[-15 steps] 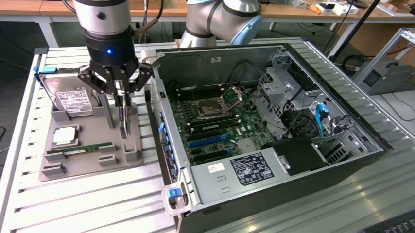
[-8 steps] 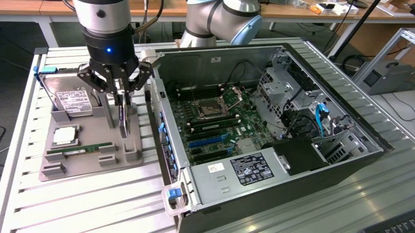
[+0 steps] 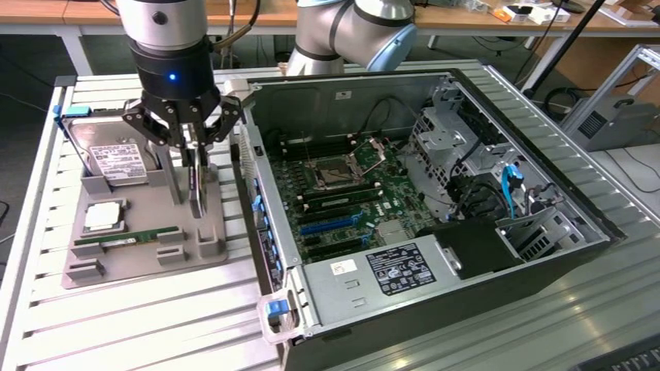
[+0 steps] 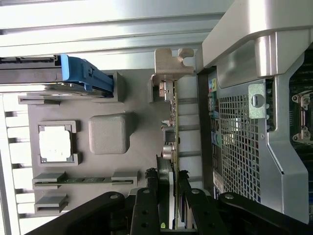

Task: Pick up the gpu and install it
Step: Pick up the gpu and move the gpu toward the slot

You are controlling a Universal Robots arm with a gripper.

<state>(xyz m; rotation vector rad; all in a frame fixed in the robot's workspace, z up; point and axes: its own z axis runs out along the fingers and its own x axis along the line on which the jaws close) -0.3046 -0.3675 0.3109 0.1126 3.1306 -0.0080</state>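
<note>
- Between the black fingers of the gripper stands the gpu. The pads press against both of its flat faces, clamped on the card.
- On the wrist view, the gripper holds the card near one end. The rest of the gpu runs away from it: a green board edge with small components, ending in a silvery metal bracket.
- Upright, the gpu is over the edge of the grey tray nearest the computer case. Its lower edge hangs above the tray – it has lifted clear of its slot.
- Across the tray lie the other parts. A hard drive with a white label sits at the corner towards the exterior view's top left. A square processor lies further along that side, and a narrow green memory stick lies beside it, near the opposite edge.
- Beside the tray, on the slatted metal bench, the computer case lies open on its side, just next to the tray's gpu edge. Its motherboard faces up, and a labelled power supply fills the corner nearest the bench's front edge.
</note>
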